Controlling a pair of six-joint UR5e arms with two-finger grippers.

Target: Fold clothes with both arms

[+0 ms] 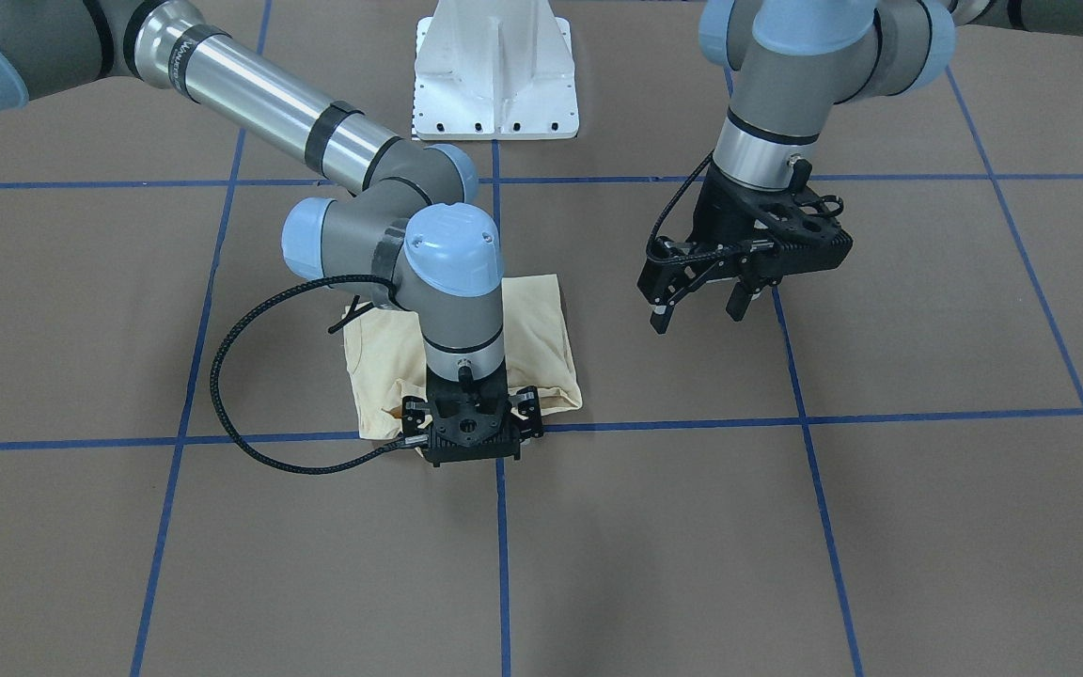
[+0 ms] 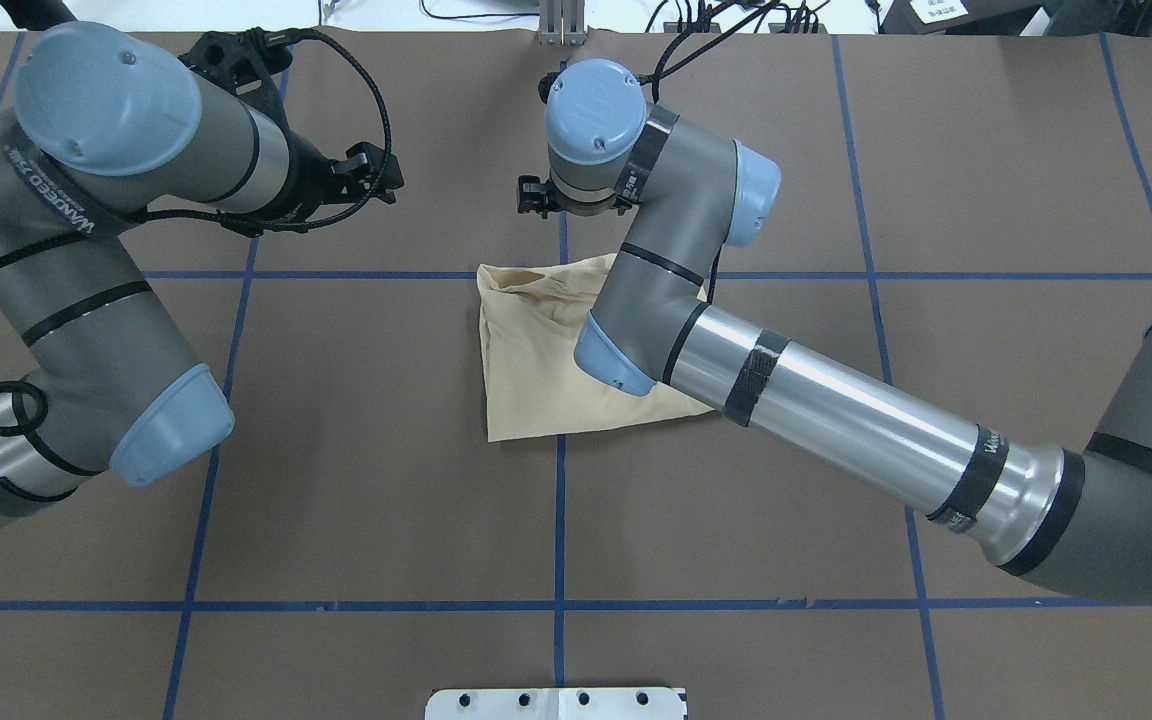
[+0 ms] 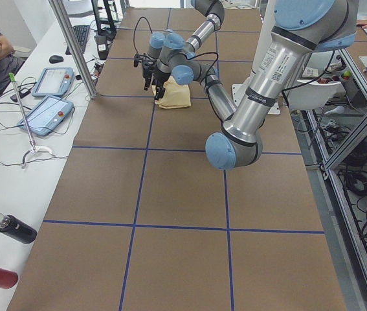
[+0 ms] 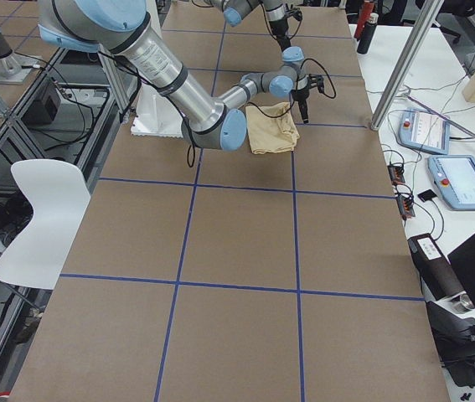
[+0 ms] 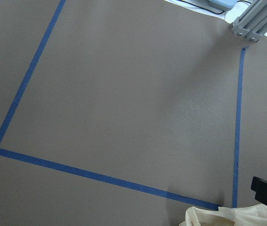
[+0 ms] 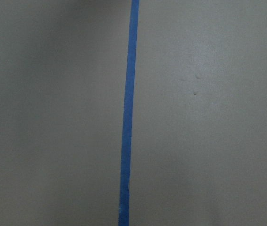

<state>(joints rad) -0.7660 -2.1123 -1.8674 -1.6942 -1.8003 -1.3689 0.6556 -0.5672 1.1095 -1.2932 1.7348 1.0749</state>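
Front-facing: the pale cream-yellow knit T-shirt (image 1: 541, 324) lies folded square at mid brown worktop (image 1: 927, 527). The black right gripper (image 1: 471, 447) points down at its edge, likely setting the fold; it is wide open. The black left gripper (image 1: 698, 318) hovers apart, wide and empty. Overhead: the grey right arm (image 2: 836, 400) crosses the shirt.

The T-shirt (image 2: 536, 380) is seen as thin knit cloth, matt and softly creased. The table (image 2: 336, 500) is covered by a matt brown, paper-like sheet crossed with smooth blue tape (image 6: 127, 113). Shiny brushed metal tubing is shown on the right arm (image 2: 856, 410); the left gripper (image 1: 698, 315) looks like matt black plastic.
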